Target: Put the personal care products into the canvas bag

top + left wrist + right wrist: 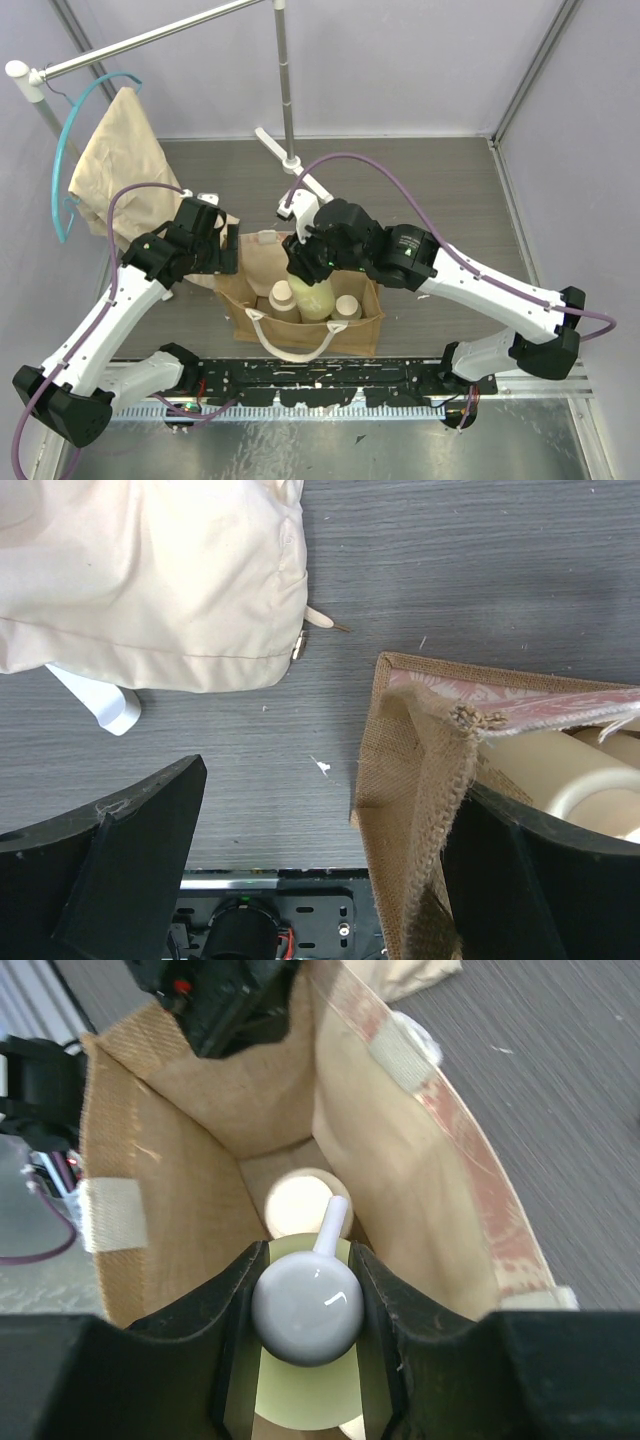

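Observation:
The tan canvas bag (362,328) stands open at the table's near middle. Two cream-capped bottles (283,295) (347,307) stand inside it. My right gripper (305,265) is over the bag mouth, shut on the white pump top (307,1308) of the yellow-green bottle (300,1405), which is inside the bag (180,1160). A cream cap (298,1205) shows below it. My left gripper (232,255) is open and straddles the bag's left wall (410,780), one finger (545,880) inside and one finger (100,880) outside. I cannot pick out an olive-green bottle.
A limp beige cloth (115,150) hangs on a blue hanger at the far left and shows in the left wrist view (150,580). A metal stand pole (285,80) rises behind the bag. A black rail (320,385) runs along the near edge.

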Robot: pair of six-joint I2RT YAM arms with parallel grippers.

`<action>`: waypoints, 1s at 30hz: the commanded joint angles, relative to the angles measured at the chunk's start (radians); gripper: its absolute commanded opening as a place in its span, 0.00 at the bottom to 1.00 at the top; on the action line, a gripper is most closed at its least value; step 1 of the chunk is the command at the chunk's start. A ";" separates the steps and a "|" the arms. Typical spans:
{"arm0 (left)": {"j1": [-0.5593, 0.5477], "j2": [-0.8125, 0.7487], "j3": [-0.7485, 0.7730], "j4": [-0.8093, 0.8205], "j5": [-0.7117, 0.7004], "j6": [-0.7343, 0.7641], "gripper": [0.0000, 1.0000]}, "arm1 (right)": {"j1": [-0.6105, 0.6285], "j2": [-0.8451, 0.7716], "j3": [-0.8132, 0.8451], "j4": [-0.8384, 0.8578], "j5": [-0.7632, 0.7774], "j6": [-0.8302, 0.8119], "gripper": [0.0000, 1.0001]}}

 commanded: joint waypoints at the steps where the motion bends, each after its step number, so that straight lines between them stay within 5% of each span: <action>1: 0.001 -0.014 -0.011 -0.013 0.005 0.022 0.98 | 0.030 -0.025 0.045 0.280 -0.042 0.057 0.00; 13: 0.001 -0.018 -0.011 -0.011 0.009 0.027 0.98 | 0.087 0.036 0.062 0.290 -0.179 0.134 0.01; 30: 0.001 -0.029 -0.016 -0.008 0.033 0.015 0.98 | 0.088 0.055 -0.105 0.589 -0.174 0.117 0.01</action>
